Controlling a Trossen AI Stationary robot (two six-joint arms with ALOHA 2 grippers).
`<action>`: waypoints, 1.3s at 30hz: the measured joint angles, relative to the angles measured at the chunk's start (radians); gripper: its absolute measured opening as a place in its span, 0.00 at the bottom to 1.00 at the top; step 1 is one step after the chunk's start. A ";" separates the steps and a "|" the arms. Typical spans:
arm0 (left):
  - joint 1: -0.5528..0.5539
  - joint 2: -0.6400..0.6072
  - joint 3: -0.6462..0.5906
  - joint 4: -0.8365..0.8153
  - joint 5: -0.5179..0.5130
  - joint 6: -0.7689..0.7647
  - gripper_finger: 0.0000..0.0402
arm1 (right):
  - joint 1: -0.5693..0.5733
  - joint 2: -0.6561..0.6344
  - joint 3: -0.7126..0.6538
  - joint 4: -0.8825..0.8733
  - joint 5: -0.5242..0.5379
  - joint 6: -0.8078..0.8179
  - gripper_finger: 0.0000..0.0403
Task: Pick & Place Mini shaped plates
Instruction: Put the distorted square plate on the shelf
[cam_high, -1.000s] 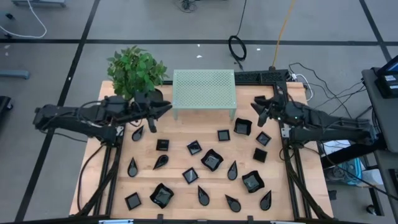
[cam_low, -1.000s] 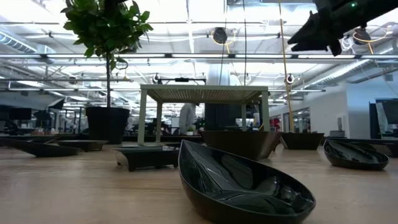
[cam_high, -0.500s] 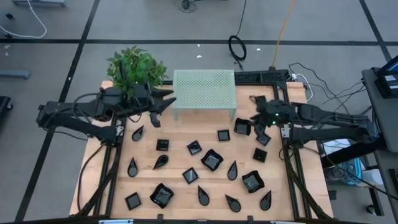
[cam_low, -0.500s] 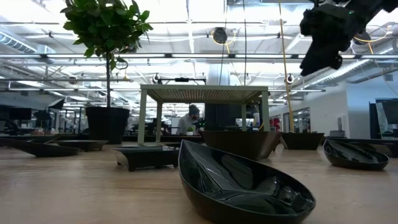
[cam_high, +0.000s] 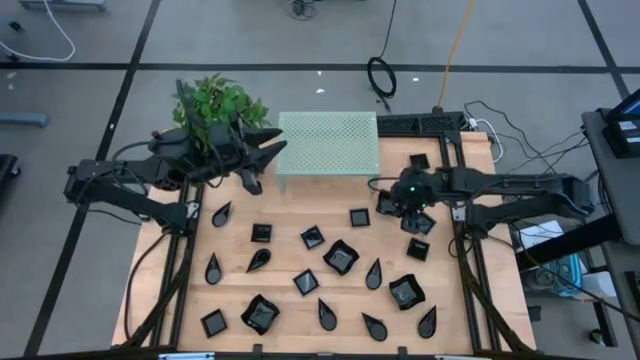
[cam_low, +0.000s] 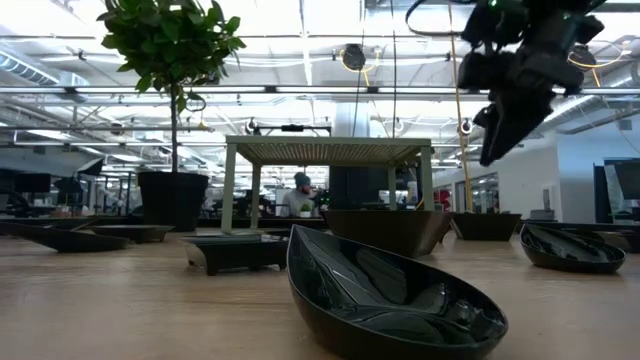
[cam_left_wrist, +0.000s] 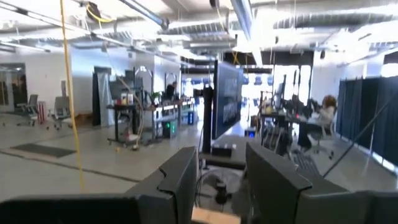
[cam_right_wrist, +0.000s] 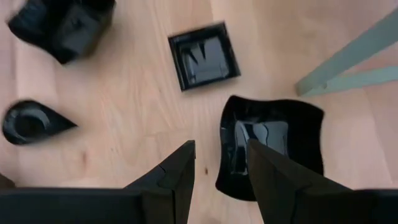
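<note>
Swung inward, my right gripper (cam_right_wrist: 219, 163) now hangs open and empty directly above the wavy-edged plate (cam_right_wrist: 273, 140); my left gripper (cam_high: 262, 160) waits, empty.

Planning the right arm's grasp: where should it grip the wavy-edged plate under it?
Probably the raised rim of the wavy plate, coming from above: the right end effector hangs open over its near edge, so one finger could go inside and one outside.

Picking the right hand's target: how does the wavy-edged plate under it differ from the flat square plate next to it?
The wavy-edged plate is larger, with curved rims and a deep bowl; the flat square plate is smaller, straight-edged and shallow. The right hand hangs open above the wavy plate's edge, not the square. Both are glossy black.
</note>
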 joint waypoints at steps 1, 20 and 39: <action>0.000 -0.001 0.000 0.008 0.000 0.000 0.36 | 0.003 0.019 0.000 0.000 0.001 -0.012 0.33; 0.000 -0.002 0.000 0.021 0.003 -0.057 0.36 | 0.083 0.309 -0.001 0.166 0.138 -0.022 0.33; -0.001 -0.002 0.000 0.023 0.003 -0.056 0.36 | 0.088 0.358 -0.001 0.127 0.136 0.182 0.02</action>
